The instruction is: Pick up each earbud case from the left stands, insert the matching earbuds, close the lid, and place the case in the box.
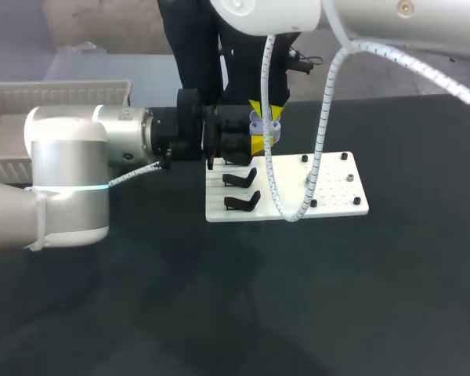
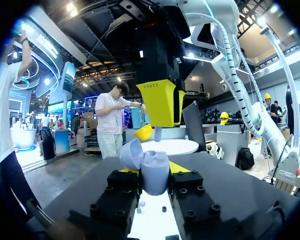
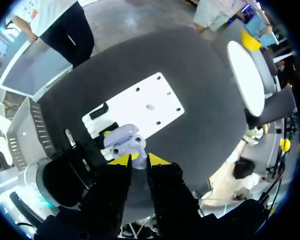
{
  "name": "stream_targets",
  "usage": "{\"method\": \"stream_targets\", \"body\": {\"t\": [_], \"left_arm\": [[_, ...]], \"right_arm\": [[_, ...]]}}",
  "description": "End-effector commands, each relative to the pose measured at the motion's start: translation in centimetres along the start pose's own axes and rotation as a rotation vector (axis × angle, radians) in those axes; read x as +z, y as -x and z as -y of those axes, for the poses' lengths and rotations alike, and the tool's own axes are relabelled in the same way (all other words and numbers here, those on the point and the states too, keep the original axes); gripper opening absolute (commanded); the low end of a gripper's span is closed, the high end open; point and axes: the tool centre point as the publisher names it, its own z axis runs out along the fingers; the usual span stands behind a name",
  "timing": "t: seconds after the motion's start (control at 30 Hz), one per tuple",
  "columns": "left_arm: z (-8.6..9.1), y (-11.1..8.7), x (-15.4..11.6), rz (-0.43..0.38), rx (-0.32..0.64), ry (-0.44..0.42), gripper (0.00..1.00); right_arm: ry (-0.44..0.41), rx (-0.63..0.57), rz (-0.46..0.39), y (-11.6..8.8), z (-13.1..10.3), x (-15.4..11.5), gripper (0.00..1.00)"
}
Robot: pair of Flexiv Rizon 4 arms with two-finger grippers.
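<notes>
A lavender earbud case (image 2: 155,172) with its lid (image 2: 130,152) tipped open is held upright above the white stand plate (image 1: 329,196); my left gripper (image 2: 154,170) is shut on its body from both sides. In the head view the case (image 1: 265,127) shows just past the left gripper (image 1: 256,143). My right gripper (image 3: 138,161) hangs directly over the open case (image 3: 124,142), shut on a small pale earbud (image 2: 157,133) whose stem points down at the case. Two black stands (image 1: 241,191) on the plate's left part are bare.
A grey box (image 1: 59,98) stands at the table's far left. A small pale piece (image 3: 150,106) lies on the plate's right part among black pegs (image 1: 343,156). The right arm's white cable (image 1: 274,196) droops over the plate. Dark tabletop (image 1: 298,298) stretches in front.
</notes>
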Motion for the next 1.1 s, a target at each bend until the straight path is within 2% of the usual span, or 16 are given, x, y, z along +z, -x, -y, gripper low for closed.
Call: {"method": "stream_targets", "body": {"t": [0.03,1.1], "left_arm": [[0.06,-0.09,0.02,0.004,0.004,0.004,0.0],[0.06,-0.09,0.02,0.004,0.004,0.004,0.0]], "right_arm": [[-0.011,0.003,-0.005,0.26,-0.38,0.22,0.0],[-0.017,0.006,-0.008,0.26,-0.34,0.8,0.0]]}}
